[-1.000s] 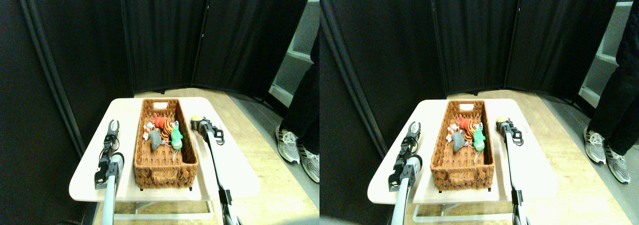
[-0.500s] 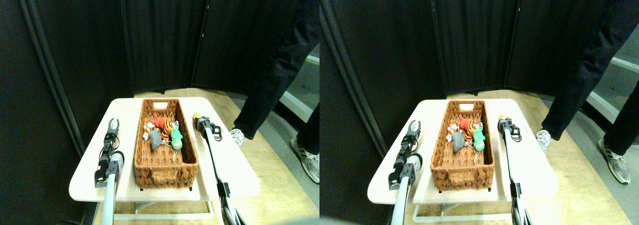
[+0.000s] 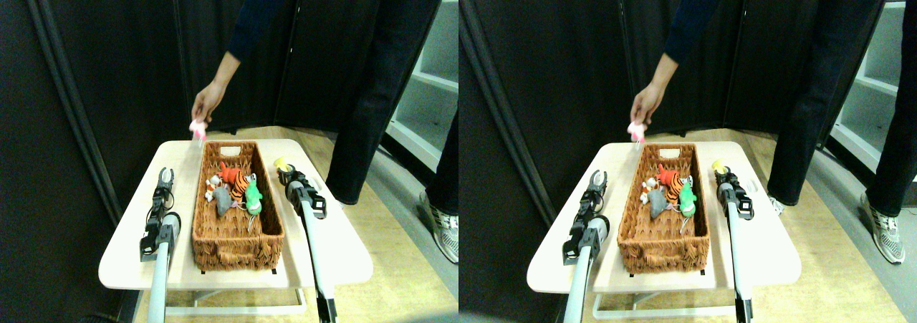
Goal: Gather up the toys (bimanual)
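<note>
Your released left hand (image 3: pixel 165 174) should pinch the small pink plush toy (image 3: pixel 196 129), light and squashy, mid-body; your right hand (image 3: pixel 286 170) grasps the small yellow plush toy (image 3: pixel 281 164).

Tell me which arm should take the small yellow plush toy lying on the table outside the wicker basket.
Right. The right pincer sits just before the small yellow plush toy, right of the long brown wicker basket. The left pincer is across the basket, near where a person's hand holds a pink toy.
</note>
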Robot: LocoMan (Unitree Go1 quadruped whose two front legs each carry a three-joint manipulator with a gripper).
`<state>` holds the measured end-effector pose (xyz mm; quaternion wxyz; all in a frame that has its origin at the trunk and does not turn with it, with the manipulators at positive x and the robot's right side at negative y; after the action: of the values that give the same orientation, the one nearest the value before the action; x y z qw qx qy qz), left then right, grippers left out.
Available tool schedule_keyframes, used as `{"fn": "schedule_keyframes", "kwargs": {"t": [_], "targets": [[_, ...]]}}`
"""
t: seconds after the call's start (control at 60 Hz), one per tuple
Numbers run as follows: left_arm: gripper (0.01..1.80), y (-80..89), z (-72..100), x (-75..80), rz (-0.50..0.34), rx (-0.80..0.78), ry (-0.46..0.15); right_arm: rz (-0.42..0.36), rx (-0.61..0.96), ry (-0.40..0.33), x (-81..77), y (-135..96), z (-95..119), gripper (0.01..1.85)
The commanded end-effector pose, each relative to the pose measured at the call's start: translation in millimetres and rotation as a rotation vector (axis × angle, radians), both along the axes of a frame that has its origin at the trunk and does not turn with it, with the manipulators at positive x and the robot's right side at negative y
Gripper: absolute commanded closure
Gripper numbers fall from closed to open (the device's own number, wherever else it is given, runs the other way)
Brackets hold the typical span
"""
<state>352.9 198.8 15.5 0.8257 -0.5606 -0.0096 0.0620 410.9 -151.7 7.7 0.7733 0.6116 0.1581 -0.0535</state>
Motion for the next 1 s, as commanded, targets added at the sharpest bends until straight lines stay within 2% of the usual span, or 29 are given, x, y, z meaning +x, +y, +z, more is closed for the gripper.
{"fn": "schedule_keyframes", "kwargs": {"t": [0.017,0.133,0.45,0.65,0.817,1.0], "targets": [[1.74,-3.2,3.2,3.5,0.0,0.01,-0.033,0.022,-0.02,-0.083,-9.1,9,34,1.74],[1.75,-4.4,3.8,3.5,0.006,-0.002,-0.028,0.032,-0.014,-0.107,-17.3,15,47,1.74],[1.76,-5.5,3.2,5.1,-0.002,-0.007,-0.032,0.135,-0.029,-0.216,-35.0,24,77,1.75],[1.76,-4.6,3.3,3.3,0.005,0.007,-0.035,0.172,-0.022,-0.238,-38.8,36,90,1.71],[1.76,-4.6,4.7,-0.6,0.007,0.013,-0.046,0.204,0.001,-0.252,-41.5,54,100,1.72],[1.76,-4.8,6.1,-5.2,0.012,0.004,-0.051,0.273,0.023,-0.261,-43.9,76,105,1.74]]}}
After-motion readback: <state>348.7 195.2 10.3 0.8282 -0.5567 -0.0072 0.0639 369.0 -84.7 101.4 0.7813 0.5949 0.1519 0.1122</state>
